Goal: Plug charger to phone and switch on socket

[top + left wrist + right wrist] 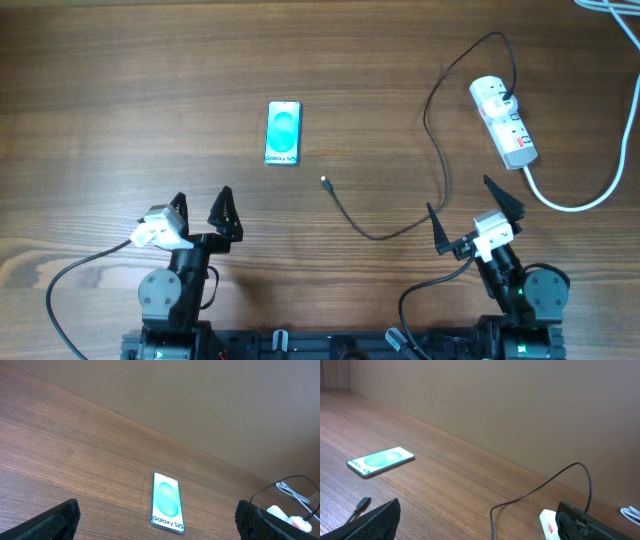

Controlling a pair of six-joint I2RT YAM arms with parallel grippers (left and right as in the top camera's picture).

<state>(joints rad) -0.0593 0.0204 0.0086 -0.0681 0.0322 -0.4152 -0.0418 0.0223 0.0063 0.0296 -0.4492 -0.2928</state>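
Observation:
The phone (284, 134) lies flat with its teal-green screen up, left of the table's middle; it also shows in the left wrist view as the phone (167, 503) and far left in the right wrist view as the phone (380, 461). The charger (437, 150) runs as a thin black cable from the socket (504, 122) down to its light-tipped connector (324, 181), which lies free right of the phone. My left gripper (202, 207) stands open near the front edge, below the phone. My right gripper (472, 212) stands open below the socket, beside the cable. Neither holds anything.
The thick white cord (600, 190) leaves the socket's near end, loops right and runs off the table's far right corner. Wooden table (130, 90) stretches wide on the left and at the back. A plain wall rises behind the table's far edge.

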